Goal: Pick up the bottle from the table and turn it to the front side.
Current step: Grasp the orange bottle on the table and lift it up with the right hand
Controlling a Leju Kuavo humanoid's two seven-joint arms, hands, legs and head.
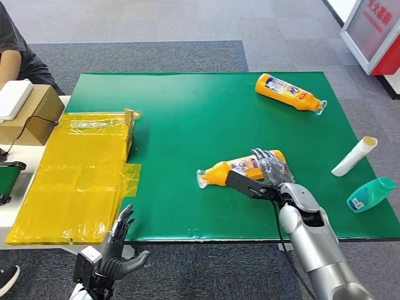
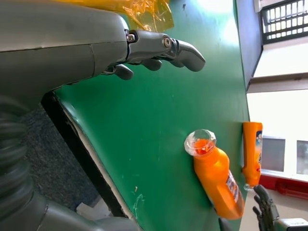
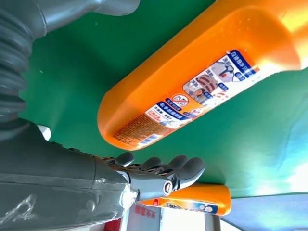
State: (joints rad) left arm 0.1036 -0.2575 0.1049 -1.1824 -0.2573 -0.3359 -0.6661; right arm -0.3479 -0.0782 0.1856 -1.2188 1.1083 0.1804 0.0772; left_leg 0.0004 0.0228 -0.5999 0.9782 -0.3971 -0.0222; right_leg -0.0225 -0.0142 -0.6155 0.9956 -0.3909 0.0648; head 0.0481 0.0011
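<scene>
An orange bottle (image 1: 240,167) (image 2: 216,180) (image 3: 188,82) lies on its side near the middle of the green table (image 1: 189,112), clear cap pointing left and label facing up. My right hand (image 1: 271,175) (image 3: 156,175) is at its base end: the fingers reach over the bottle and the thumb stretches along its near side. The fingers are spread and do not clearly grip it. My left hand (image 1: 118,250) (image 2: 145,48) hovers with fingers apart, holding nothing, just off the table's front left edge.
A second orange bottle (image 1: 287,92) (image 2: 252,151) lies at the back right. A white tube (image 1: 354,156) and a teal bottle (image 1: 371,194) stand at the right edge. A yellow-wrapped flat box (image 1: 80,175) covers the left side. A person (image 1: 14,50) sits at far left behind a cardboard box (image 1: 33,115).
</scene>
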